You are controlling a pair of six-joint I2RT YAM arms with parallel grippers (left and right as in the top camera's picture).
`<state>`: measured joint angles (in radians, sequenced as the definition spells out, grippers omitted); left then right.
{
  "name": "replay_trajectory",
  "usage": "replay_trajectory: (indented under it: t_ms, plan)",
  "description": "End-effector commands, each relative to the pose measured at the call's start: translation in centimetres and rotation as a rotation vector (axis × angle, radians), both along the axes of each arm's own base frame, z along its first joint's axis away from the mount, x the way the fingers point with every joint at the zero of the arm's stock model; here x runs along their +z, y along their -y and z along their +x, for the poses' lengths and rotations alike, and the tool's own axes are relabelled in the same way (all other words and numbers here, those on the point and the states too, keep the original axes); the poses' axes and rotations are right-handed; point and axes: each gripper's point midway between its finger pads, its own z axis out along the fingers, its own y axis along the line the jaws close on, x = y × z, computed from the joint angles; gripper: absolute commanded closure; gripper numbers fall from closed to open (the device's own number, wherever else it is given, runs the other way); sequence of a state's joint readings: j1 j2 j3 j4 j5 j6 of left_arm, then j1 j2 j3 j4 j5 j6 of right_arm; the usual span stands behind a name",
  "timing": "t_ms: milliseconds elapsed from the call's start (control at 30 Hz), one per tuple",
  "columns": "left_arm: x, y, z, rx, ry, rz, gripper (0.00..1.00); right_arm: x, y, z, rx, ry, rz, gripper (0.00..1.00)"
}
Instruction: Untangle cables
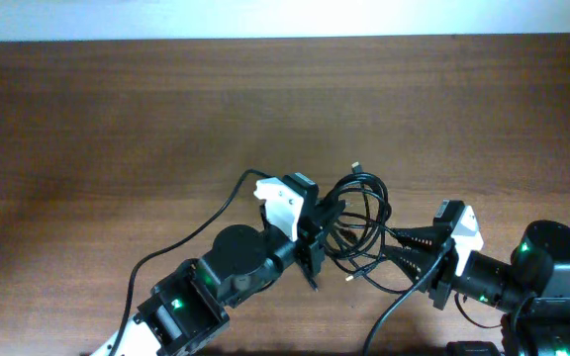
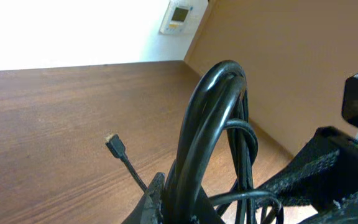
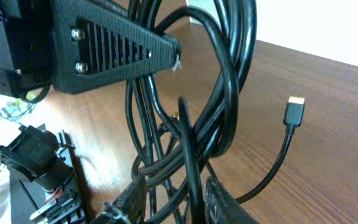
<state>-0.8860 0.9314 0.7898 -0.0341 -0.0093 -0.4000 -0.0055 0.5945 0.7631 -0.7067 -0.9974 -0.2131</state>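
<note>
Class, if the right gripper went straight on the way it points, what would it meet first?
The cables, hanging right between its fingers; just beyond them, probably the left gripper holding the bundle, though depth is unclear.

A dark brown wood-grain table [image 1: 117, 119] runs back to a plain white wall [image 2: 73, 31], brightly lit. A small white panel [image 2: 179, 14] hangs there, just beside a tan wall [image 2: 303, 43].

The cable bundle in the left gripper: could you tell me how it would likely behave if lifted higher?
Probably floppy yet springy: the cables arch in loops above the left gripper rather than hanging limp. Likely light, as the cords are thin. The plug end sits on a loose tail, so it may swing or snag.
</note>
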Motion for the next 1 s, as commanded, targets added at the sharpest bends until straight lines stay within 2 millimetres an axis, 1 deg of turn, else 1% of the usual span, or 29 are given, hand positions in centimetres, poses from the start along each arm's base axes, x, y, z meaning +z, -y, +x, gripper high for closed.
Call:
replay_trajectory:
  t_ms: [0,133,200,233,267,400,467,567,600,667,733,867,900,967]
  plan:
    - [2.3,-0.4,0.1,0.016,0.052,-0.053,1.00,0.3,-0.2,-0.4,0.015,-0.008,0.010,0.96]
    - [2.3,-0.8,0.5,0.050,0.049,-0.056,1.00,0.3,-0.2,-0.4,0.016,-0.010,0.010,0.96]
    - [1.7,-1.7,1.3,0.122,0.012,-0.056,1.00,0.5,-0.2,-0.3,0.014,-0.005,0.014,0.96]
    - [0.7,-2.4,1.7,0.177,-0.032,-0.044,1.00,0.8,-0.2,-0.1,0.014,0.017,0.016,0.96]
    - [0.1,-2.6,1.8,0.188,-0.050,-0.027,1.00,1.5,-0.2,0.2,0.004,0.029,0.033,0.96]
    - [-1.7,-2.9,1.5,0.198,-0.117,0.008,1.00,5.4,-0.2,1.6,-0.029,0.124,0.123,0.96]
    - [-2.7,-3.2,1.3,0.202,-0.148,0.041,1.00,6.5,-0.1,1.9,-0.037,0.157,0.147,0.96]
    - [-4.2,-3.8,1.1,0.234,-0.218,0.057,1.00,6.5,0.7,3.1,-0.127,0.124,0.158,0.96]
    - [-5.7,-5.2,1.4,0.332,-0.297,0.056,1.00,6.8,0.7,3.1,-0.129,0.121,0.172,0.96]
    - [-6.9,-6.0,1.5,0.403,-0.380,0.034,1.00,7.4,0.7,3.2,-0.131,0.134,0.191,0.96]
    - [-8.3,-5.4,1.3,0.454,-0.552,-0.086,1.00,8.2,0.7,3.2,-0.131,0.158,0.206,0.96]
    - [-10.9,-3.0,0.2,0.422,-0.786,-0.157,1.00,8.2,0.8,3.4,-0.144,0.159,0.207,0.96]
    - [-11.3,-2.6,0.0,0.419,-0.824,-0.167,1.00,8.2,1.5,4.2,-0.208,0.135,0.221,0.96]
    - [-11.3,-2.5,-0.1,0.413,-0.829,-0.165,1.00,8.2,2.2,5.0,-0.271,0.137,0.218,0.96]
